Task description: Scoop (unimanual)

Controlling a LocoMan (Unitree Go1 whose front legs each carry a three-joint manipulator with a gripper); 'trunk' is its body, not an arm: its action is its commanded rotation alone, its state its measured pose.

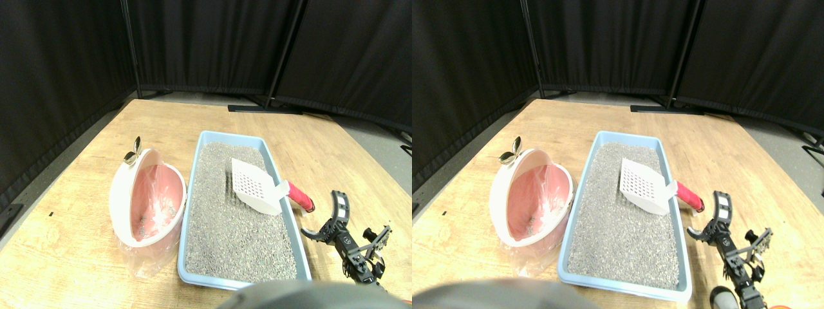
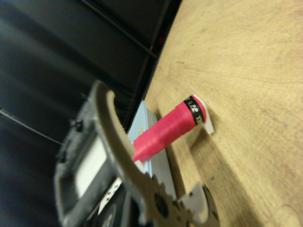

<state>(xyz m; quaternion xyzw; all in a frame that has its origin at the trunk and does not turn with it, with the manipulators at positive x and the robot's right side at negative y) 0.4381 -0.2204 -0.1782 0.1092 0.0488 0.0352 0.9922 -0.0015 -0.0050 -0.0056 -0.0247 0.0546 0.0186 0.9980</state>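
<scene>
I am holding the end effector [image 1: 328,222] over the bare wooden surface [image 1: 77,251], off the right side of the blue litter tray [image 1: 293,222]; its jaws are standing wide apart with nothing between them. The scoop [image 1: 257,187] is lying just ahead and to the left of the end effector, close but not touching. Its white slotted blade is resting on the grey litter [image 1: 232,225], and its red wrapped handle [image 1: 300,197] is leaning over the tray's right rim, pointing out toward me. In the wrist view that handle [image 2: 165,132] is sitting beyond the jaw, clear of it.

I am judging the scoop to be light, stiff plastic, and the wrap should give the jaws some grip. I am planning to take it mid-handle, since a hold near the free end would probably let the blade sag once loaded. The pink bin [image 1: 147,199] with its clear liner is waiting farther left, beyond the tray.
</scene>
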